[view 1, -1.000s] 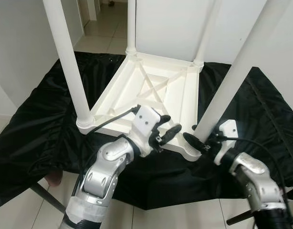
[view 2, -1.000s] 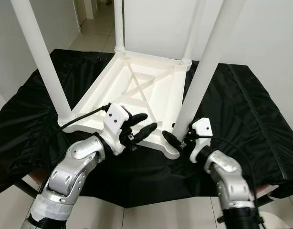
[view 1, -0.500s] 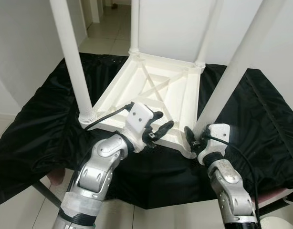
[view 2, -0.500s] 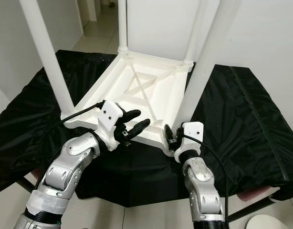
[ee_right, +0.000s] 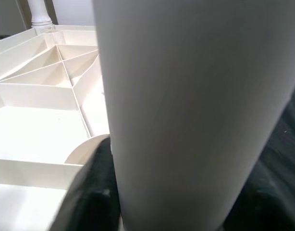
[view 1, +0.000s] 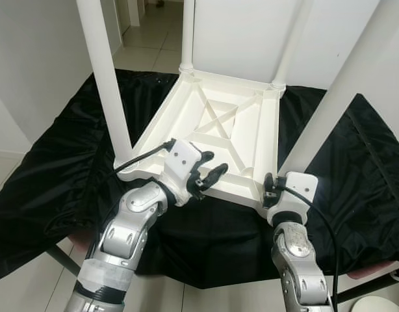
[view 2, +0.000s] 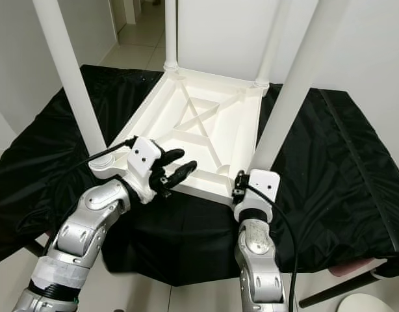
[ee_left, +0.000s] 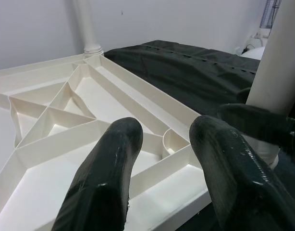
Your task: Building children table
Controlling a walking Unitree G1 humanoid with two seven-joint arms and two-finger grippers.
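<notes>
The white plastic children's table (view 1: 219, 130) lies upside down on a black cloth (view 1: 63, 175), legs up. The left gripper (view 1: 209, 174) hovers over its near rim, jaws apart. The right gripper (view 2: 238, 185) is clamped on the near-right white round leg (view 2: 297, 78).

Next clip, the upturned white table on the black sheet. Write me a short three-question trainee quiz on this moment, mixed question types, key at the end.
1. True or false: the white table lies upside down on the black sheet, legs pointing up.
2. Which claw is at the base of the near right leg? A) left claw B) right claw C) neither
3. Fill in: the left claw's fingers hover above the table's ribbed underside and are ____ (open/shut).

Key: 1 true; 2 B, it wraps the leg base at the near corner; 3 open, nothing between them.
</notes>
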